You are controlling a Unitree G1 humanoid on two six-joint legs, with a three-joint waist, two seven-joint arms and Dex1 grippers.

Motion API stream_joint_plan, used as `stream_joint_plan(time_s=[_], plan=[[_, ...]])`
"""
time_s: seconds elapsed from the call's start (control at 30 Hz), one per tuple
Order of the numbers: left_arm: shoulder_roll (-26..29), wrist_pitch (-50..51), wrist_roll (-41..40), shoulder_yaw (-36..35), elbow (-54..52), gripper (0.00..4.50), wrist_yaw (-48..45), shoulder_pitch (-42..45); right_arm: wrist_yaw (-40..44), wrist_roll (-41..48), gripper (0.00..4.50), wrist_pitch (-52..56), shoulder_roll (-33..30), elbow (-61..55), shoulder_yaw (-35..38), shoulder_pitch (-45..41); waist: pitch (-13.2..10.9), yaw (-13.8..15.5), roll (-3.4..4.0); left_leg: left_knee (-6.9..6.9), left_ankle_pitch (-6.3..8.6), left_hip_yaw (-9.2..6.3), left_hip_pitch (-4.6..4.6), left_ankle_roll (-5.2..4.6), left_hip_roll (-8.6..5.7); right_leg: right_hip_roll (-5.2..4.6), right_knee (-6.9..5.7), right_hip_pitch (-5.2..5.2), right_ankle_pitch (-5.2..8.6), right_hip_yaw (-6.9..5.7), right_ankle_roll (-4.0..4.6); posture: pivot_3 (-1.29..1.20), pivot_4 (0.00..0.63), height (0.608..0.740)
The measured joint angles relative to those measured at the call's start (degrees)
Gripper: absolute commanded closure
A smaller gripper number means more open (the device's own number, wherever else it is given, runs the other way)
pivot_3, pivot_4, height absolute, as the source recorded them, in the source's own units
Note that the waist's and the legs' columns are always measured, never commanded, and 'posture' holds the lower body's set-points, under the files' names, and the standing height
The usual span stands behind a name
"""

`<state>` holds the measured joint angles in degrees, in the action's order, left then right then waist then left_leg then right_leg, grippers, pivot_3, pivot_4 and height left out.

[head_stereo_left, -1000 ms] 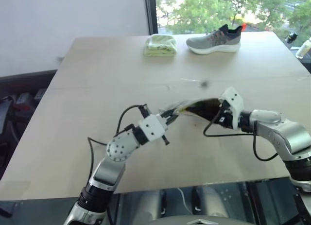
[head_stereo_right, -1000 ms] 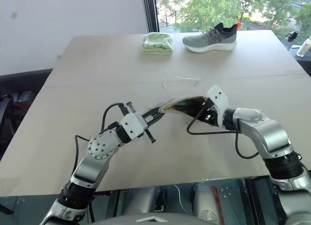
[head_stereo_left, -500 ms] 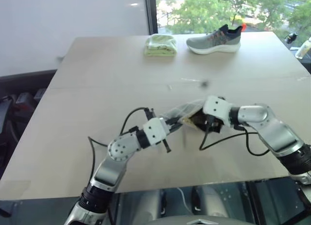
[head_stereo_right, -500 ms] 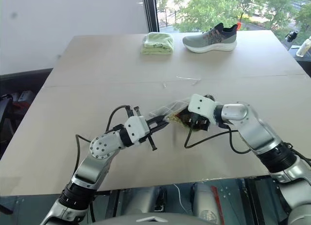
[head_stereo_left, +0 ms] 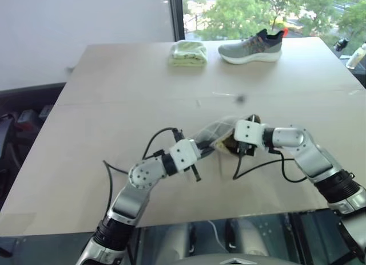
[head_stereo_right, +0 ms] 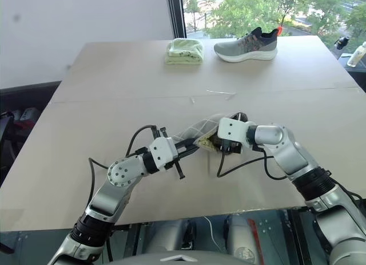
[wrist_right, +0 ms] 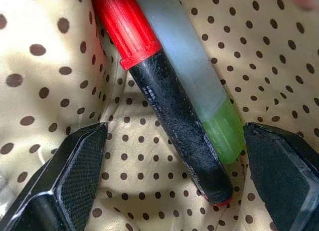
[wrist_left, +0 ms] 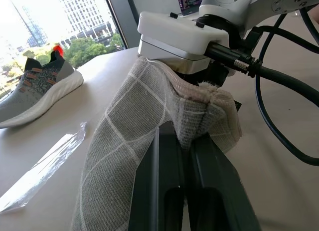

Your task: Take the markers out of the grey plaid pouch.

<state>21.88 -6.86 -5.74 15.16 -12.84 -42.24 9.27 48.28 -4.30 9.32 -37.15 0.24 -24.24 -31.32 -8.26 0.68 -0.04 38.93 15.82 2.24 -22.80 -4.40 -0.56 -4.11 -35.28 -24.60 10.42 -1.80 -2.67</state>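
Lying between spread right gripper (wrist_right: pixel 164 191) fingers, markers (wrist_right: pixel 174 136), left gripper (wrist_left: pixel 177 156) pinching grey plaid pouch (wrist_left: pixel 134 141)

1. I'm working in what looks like an upper-floor office or lab room: a large window (head_stereo_left: pixel 269 13) shows treetops, and towers in the left wrist view.
2. A plain wooden surface (head_stereo_left: pixel 114 93) carries a sneaker (head_stereo_left: pixel 251 46) and folded cloth (head_stereo_left: pixel 189 53).

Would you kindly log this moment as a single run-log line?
left gripper: shut on grey plaid pouch edge | right gripper: open inside pouch, fingers either side of markers | markers: inside, ungrasped
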Motion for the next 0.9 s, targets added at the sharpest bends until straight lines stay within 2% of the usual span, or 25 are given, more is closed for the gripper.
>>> stream_joint_plan(time_s=[0.1,0.17,0.2,0.23,0.3,0.33,0.37,0.43,0.47,0.77,0.9], plan=[[-0.03,0.11,-0.01,-0.05,0.0,4.5,0.01,0.05,0.08,-0.25,0.05,-0.73,0.92,0.63,0.54,0.2,0.0,-0.02,0.0,0.0,0.0,0.0,0.0,0.0,0.0,0.0,0.0,0.0,0.0,0.01,0.0,0.0,0.15,0.74],[-0.13,0.24,-0.02,-0.21,0.0,4.5,0.1,0.12,-0.01,-0.46,0.57,-0.74,1.73,0.9,0.94,0.36,0.0,-0.02,0.0,0.0,0.0,0.0,0.0,0.0,0.01,0.0,-0.01,0.0,0.0,0.01,0.0,0.0,0.15,0.74],[-0.23,0.27,-0.04,-0.36,0.0,4.5,0.12,0.15,-0.12,-0.56,0.68,-0.75,2.07,1.02,1.06,0.41,0.0,-0.01,0.0,0.0,0.0,0.0,0.01,0.0,0.01,0.0,-0.01,0.0,0.0,0.01,0.0,0.0,0.15,0.74],[-0.37,0.33,-0.05,-0.78,0.0,4.5,0.18,0.25,-0.57,-0.87,1.26,-0.74,2.91,1.44,1.29,0.42,0.0,-0.02,0.0,0.0,0.0,0.0,0.0,0.0,0.01,0.0,-0.01,0.0,0.0,0.01,0.0,0.0,0.15,0.74],[-0.66,0.46,-0.2,-1.11,0.0,4.5,0.19,0.44,-1.15,-1.15,2.06,-0.75,3.71,2.15,1.63,0.4,0.0,0.0,0.0,0.0,0.0,0.0,0.0,0.0,0.01,0.0,-0.02,0.0,0.0,0.01,0.0,0.0,0.15,0.74],[-0.86,0.7,-0.46,-1.19,0.0,4.5,0.2,0.45,-1.54,-1.39,2.77,-0.75,4.12,2.49,1.94,0.37,0.0,0.01,0.0,0.01,-0.01,0.0,0.0,0.02,0.01,-0.01,-0.02,0.0,0.0,0.01,0.0,0.0,0.15,0.74],[-0.94,1.0,-0.6,-1.18,0.0,4.5,0.19,0.45,-1.82,-1.59,3.23,-0.75,4.32,2.66,2.34,0.3,0.0,0.01,0.0,0.01,-0.01,0.0,0.0,0.02,0.0,-0.01,-0.02,0.0,0.0,0.01,0.0,0.0,0.15,0.74],[-1.17,1.24,-0.82,-1.24,0.0,4.5,0.22,0.44,-2.19,-1.91,4.04,-0.88,4.51,2.85,2.89,-0.25,0.0,0.01,0.0,0.02,-0.01,0.02,0.0,0.03,0.0,-0.01,-0.01,0.01,0.0,0.02,0.0,0.0,0.15,0.74],[-1.33,1.3,-1.07,-1.24,0.0,4.5,0.22,0.5,-2.23,-2.15,4.29,-0.82,4.62,2.93,3.31,-0.86,0.01,0.01,-0.01,0.02,-0.01,0.02,0.0,0.03,0.0,-0.01,-0.01,0.02,0.0,0.02,0.0,0.0,0.15,0.74],[-1.27,1.4,-1.16,-1.36,0.0,4.5,0.21,0.49,-1.46,-2.41,4.31,-0.35,5.59,2.97,3.84,-0.69,0.01,-0.02,-0.02,0.02,0.0,0.01,0.01,0.01,0.01,0.0,-0.03,0.01,0.0,0.02,0.01,0.0,0.15,0.74],[-0.03,1.19,-0.11,-1.55,0.01,4.5,0.28,0.43,1.56,0.65,4.31,3.37,5.01,0.22,5.44,0.42,0.01,0.01,-0.02,0.02,0.01,0.0,0.01,-0.01,0.01,-0.01,-0.02,0.02,0.0,0.01,0.01,0.0,0.15,0.74]])
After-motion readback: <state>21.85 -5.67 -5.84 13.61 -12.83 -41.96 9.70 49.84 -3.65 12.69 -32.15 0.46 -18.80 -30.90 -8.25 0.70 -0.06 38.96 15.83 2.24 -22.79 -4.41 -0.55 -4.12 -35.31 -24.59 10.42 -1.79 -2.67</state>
